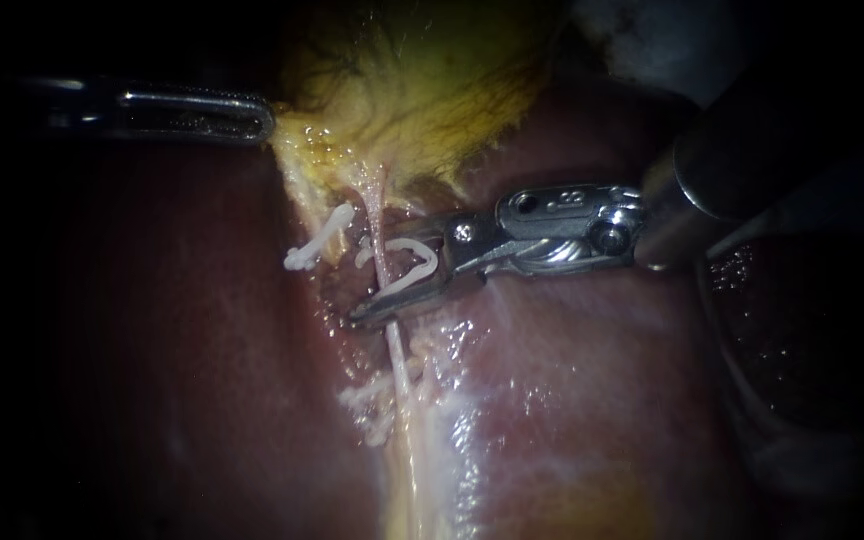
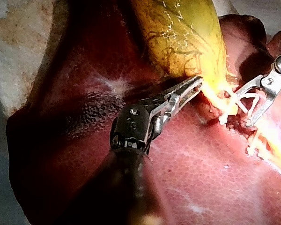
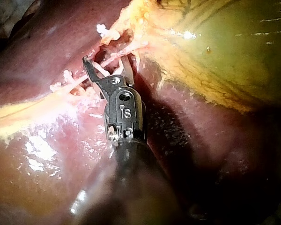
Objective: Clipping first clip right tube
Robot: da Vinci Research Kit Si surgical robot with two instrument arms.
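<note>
Blocked: right tube (image 1: 384,250), straddled by the right instrument (image 1: 376,278) carrying the loaded clip (image 1: 430,262); its shaft fills the right-hand approach.
Blocked: gallbladder (image 1: 432,90) edge above, held by the left instrument (image 1: 264,120).
Near obstacle: white clip (image 1: 317,240) just left of the tube.
Free: bare liver (image 1: 152,350) at left, and the liver below the right shaft.

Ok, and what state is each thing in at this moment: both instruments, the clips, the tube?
left instrument: end effector shut on the gallbladder at its edge.
right instrument: end effector spread wide, both jaws holding the loaded clip.
loaded clip: open, astride the tube, not yet squeezed shut.
tube: taut, whole, uncut.
other clip: closed, apart from the right instrument.
</note>
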